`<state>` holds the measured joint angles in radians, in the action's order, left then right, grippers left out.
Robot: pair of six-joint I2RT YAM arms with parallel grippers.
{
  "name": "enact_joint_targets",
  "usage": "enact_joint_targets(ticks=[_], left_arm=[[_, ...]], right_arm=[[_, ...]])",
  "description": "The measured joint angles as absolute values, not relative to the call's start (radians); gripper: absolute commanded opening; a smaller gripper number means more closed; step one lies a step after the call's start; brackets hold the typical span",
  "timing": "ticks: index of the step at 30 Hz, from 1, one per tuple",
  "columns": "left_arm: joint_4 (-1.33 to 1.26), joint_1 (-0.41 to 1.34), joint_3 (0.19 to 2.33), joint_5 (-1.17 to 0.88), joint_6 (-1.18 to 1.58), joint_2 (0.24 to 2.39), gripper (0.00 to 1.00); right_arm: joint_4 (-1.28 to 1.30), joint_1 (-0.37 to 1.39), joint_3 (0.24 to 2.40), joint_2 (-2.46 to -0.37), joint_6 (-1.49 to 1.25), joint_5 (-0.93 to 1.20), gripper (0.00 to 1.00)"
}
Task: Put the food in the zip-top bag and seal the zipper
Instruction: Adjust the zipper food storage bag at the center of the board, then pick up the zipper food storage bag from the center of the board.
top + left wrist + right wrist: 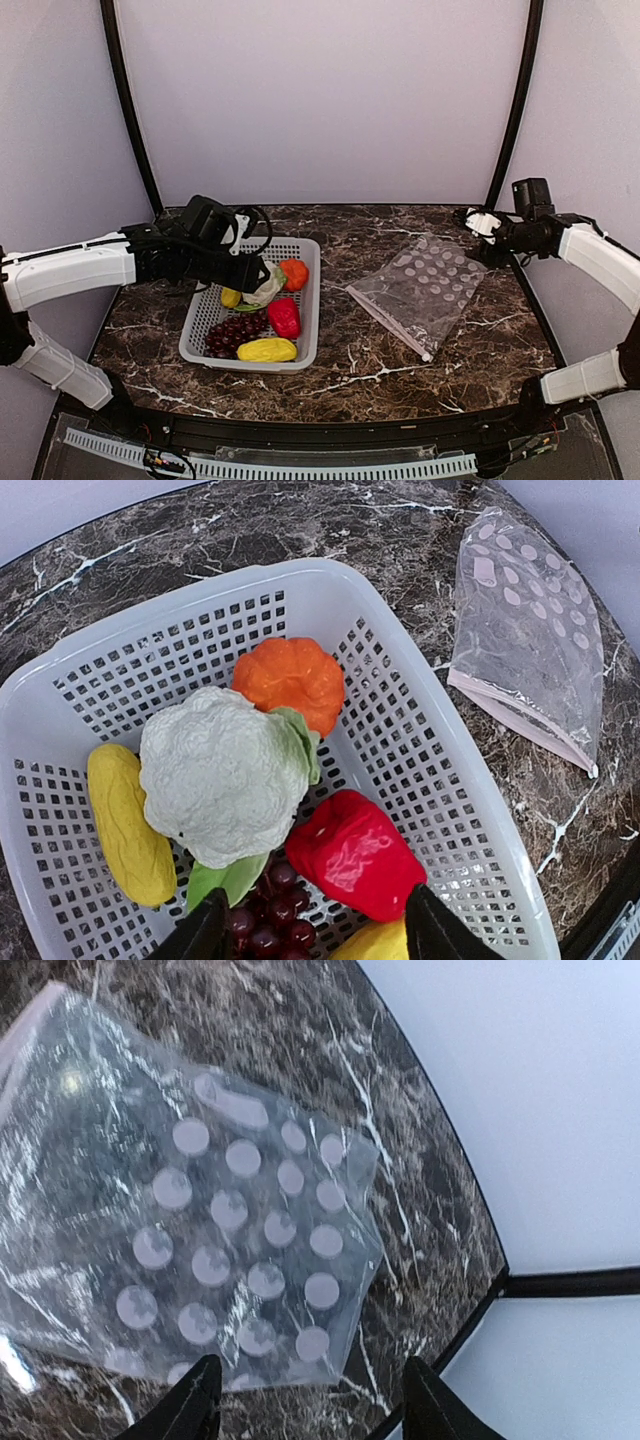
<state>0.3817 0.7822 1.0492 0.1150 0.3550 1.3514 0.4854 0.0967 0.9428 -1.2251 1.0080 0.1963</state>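
**Overhead view.** A grey mesh basket (pixel 308 300) sits left of centre on a dark marbled table (pixel 370 375). It holds all the food:
- an orange piece (pixel 294 273) at the upper right
- a red pepper (pixel 285 317) below the orange piece
- a yellow fruit (pixel 267 350) at the lower edge
- a second yellow fruit (pixel 231 297) on the left
- a dark grape bunch (pixel 235 333)
- a white cauliflower (pixel 266 288), partly covered by the left gripper (pixel 262 272) above it

The clear dotted bag (pixel 420 290) lies flat to the right of centre, apart from the basket and with nothing inside it. Its zipper (pixel 388 325) runs along the lower-left edge, on the side facing the basket. It cannot be told whether the strip is pressed shut. The right gripper (pixel 478 225) is at the upper right, over the bag's far corner. Its jaws are too small to read here.

**Left wrist view.** Two dark fingertips stand apart at the bottom of the frame with nothing clamped between them. The grapes are partly cut off by the lower edge, between the cauliflower and the pepper. One yellow fruit is cut off by the lower edge, between the fingertips. The bag and its pinkish strip appear at the upper right.

**Right wrist view.** The fingertips stand apart at the bottom edge, and the bag's dotted end lies just above them. The frame cuts the bag off on the left. It cannot be told whether the fingertips touch the plastic.
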Motion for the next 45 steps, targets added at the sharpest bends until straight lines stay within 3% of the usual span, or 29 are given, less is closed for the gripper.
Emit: enact_joint_targets(ticks=[12, 24, 32, 45], left_arm=[[0.384, 0.784, 1.029, 0.188, 0.378, 1.295, 0.58], [0.398, 0.784, 0.997, 0.252, 0.416, 1.269, 0.58], [0.412, 0.784, 0.992, 0.265, 0.439, 1.251, 0.58], [0.423, 0.784, 0.963, 0.278, 0.458, 1.229, 0.58]], right_arm=[[0.511, 0.596, 0.972, -1.375, 0.611, 0.137, 0.59], [0.523, 0.822, 0.947, -1.460, 0.508, 0.011, 0.65], [0.501, 0.860, 0.970, -1.619, 0.448, -0.170, 0.67], [0.450, 0.877, 0.999, -1.708, 0.418, -0.424, 0.40]])
